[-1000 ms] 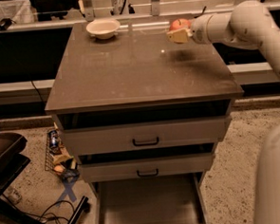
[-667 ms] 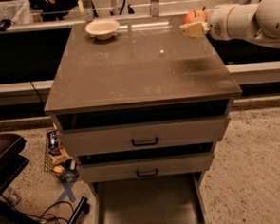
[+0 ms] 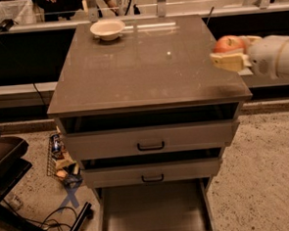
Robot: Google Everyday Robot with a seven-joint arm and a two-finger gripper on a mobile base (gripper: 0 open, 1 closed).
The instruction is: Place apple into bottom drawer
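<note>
The gripper (image 3: pixel 233 52) hangs over the right edge of the cabinet's top surface (image 3: pixel 146 63), its cream fingers (image 3: pixel 227 62) closed round the apple (image 3: pixel 228 43), which sits clamped between them and lifted clear of the surface, with only its red-orange upper half showing. By my reading this is the carrying step: the fruit is grasped and raised but not yet anywhere near its goal. The bottom drawer (image 3: pixel 153 212) stands pulled out at the foot of the cabinet, its bare floor showing, well below and to the left of the gripper. The next move calls for swinging the apple out past the cabinet's front edge, then lowering it in front of the 2 upper drawers (image 3: pixel 151 139) without clipping them, and letting go only once it is low over the drawer floor. The apple is round, so it has no real long axis; its stem is not visible, so which way it points cannot be told. The bowl (image 3: pixel 108 29) rests at the far left of the surface, out of the way
</note>
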